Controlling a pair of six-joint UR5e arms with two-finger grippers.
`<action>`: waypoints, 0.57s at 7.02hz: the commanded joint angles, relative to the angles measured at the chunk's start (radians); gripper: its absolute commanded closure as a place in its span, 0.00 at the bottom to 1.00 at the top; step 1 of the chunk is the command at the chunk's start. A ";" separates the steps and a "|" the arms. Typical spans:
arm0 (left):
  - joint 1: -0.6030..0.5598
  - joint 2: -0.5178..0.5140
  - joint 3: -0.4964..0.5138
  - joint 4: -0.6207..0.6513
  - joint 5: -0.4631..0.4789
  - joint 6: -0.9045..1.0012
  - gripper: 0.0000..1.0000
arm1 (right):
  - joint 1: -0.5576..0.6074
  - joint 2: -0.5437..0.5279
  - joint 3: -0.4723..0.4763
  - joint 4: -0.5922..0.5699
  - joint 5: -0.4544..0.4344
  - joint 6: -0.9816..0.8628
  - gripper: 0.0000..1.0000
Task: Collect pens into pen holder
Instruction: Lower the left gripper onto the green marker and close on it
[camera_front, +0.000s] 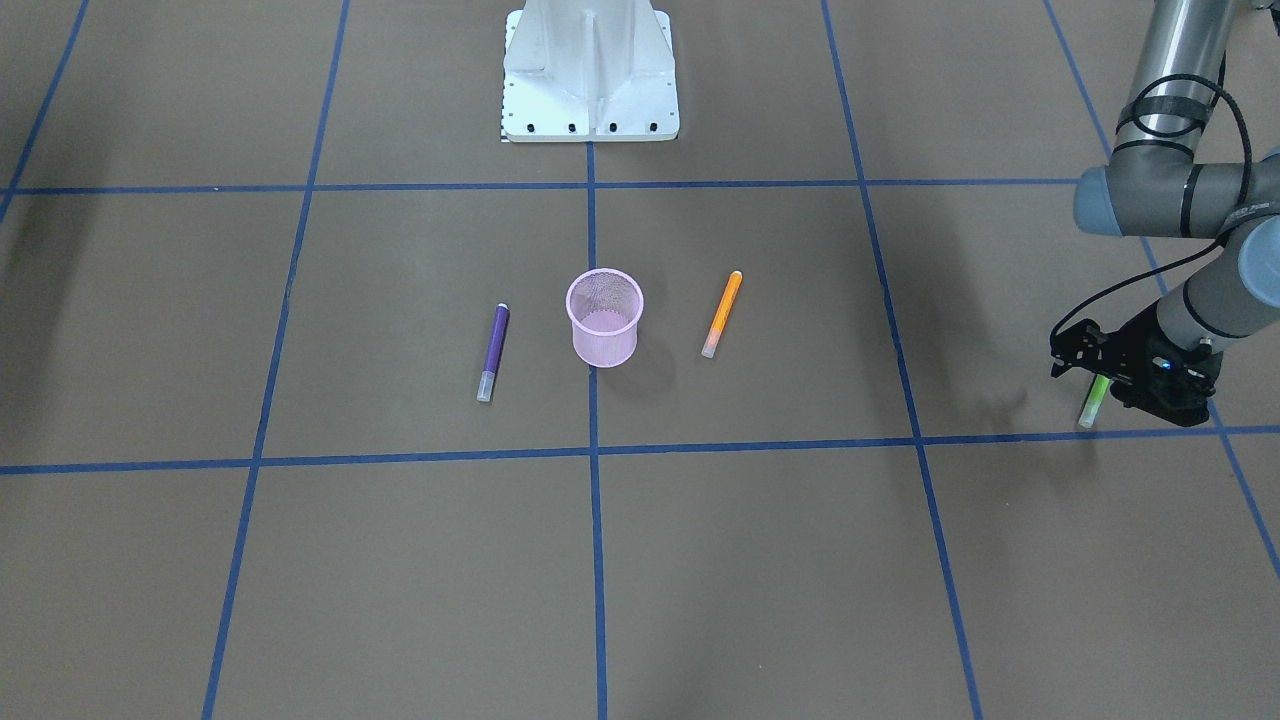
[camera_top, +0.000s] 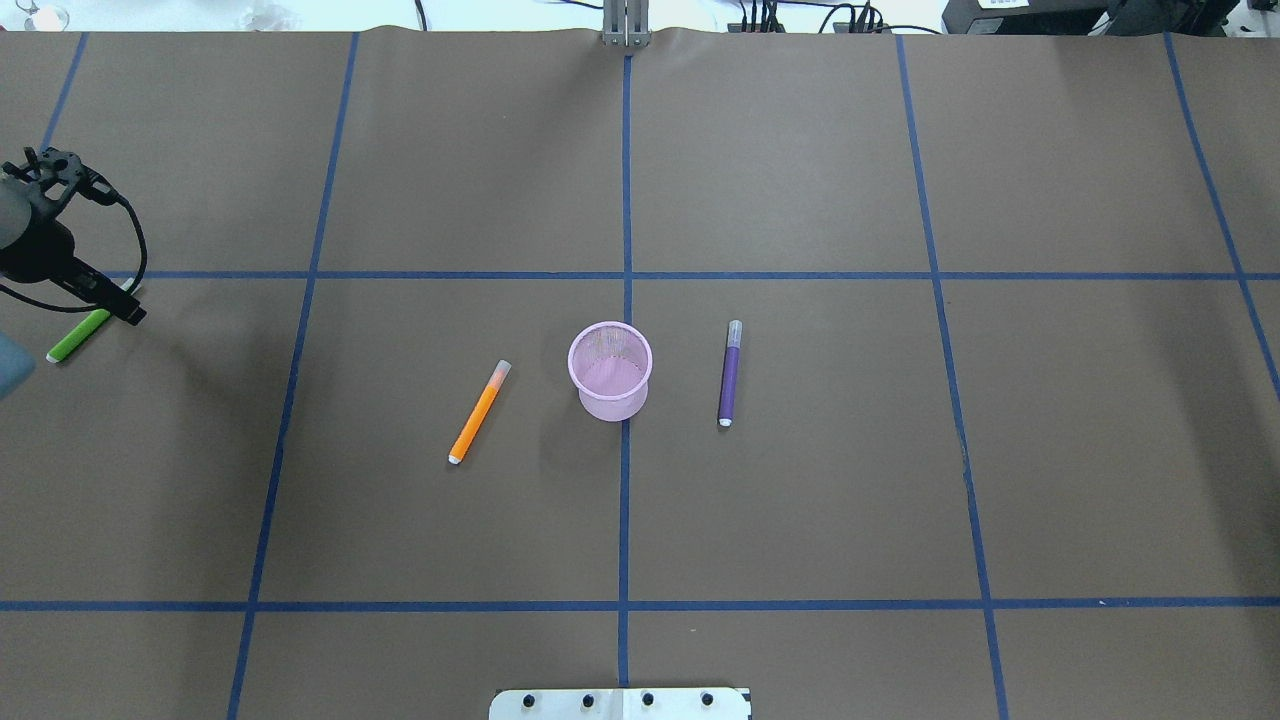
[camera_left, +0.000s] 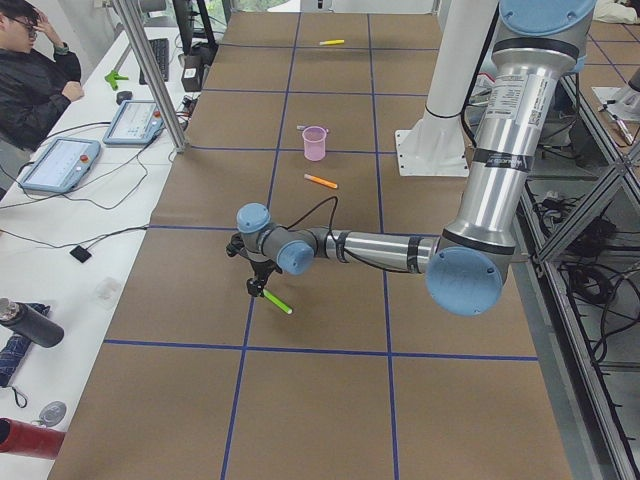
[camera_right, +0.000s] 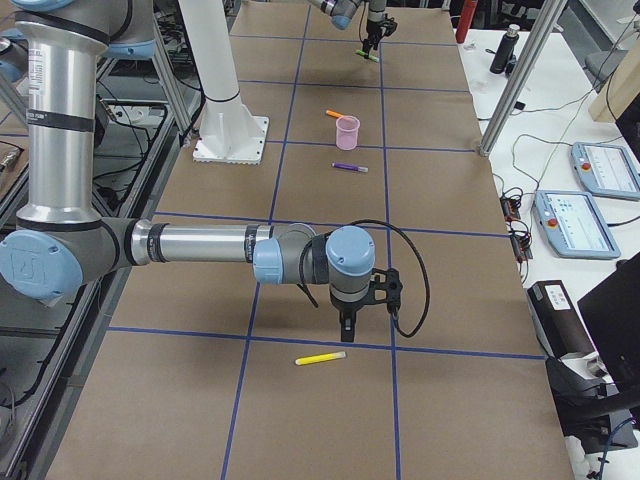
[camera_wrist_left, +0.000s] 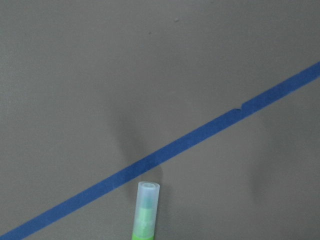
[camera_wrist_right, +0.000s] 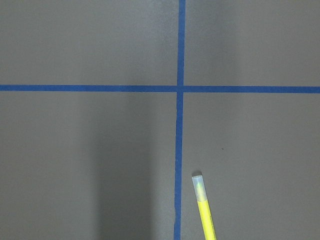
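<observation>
The pens are spread wide. The orange pen (camera_top: 479, 411) and the purple pen (camera_top: 730, 374) lie flat on the surface (camera_top: 800, 500), one on each side of the pen holder (camera_top: 612, 400), which stands upright at the middle. The yellow pen (camera_right: 320, 358) lies well apart at the robot's right end. The green pen (camera_front: 1095, 400) is at the far left end, lying on the surface just below the open left fingers (camera_top: 125, 308).

We judge the step in hand to be picking up the green pen for the holder. We would grip and lift first, cross above the orange pen, turn the pen nearer upright over the rim, and release only once the cap is inside. The mesh cup looks light, so a sideways knock could tip it.

The right fingers (camera_right: 345, 326) hover high above the yellow pen. We cannot tell how wide they stand.
</observation>
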 joint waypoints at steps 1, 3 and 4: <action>0.001 0.000 0.010 -0.001 0.000 0.004 0.01 | -0.015 0.001 -0.002 0.000 0.000 0.005 0.00; 0.000 0.000 0.023 -0.002 0.000 0.006 0.10 | -0.030 0.001 -0.002 0.000 0.000 0.003 0.00; 0.000 0.001 0.034 -0.020 0.000 0.006 0.18 | -0.033 0.001 -0.002 0.000 0.000 0.005 0.00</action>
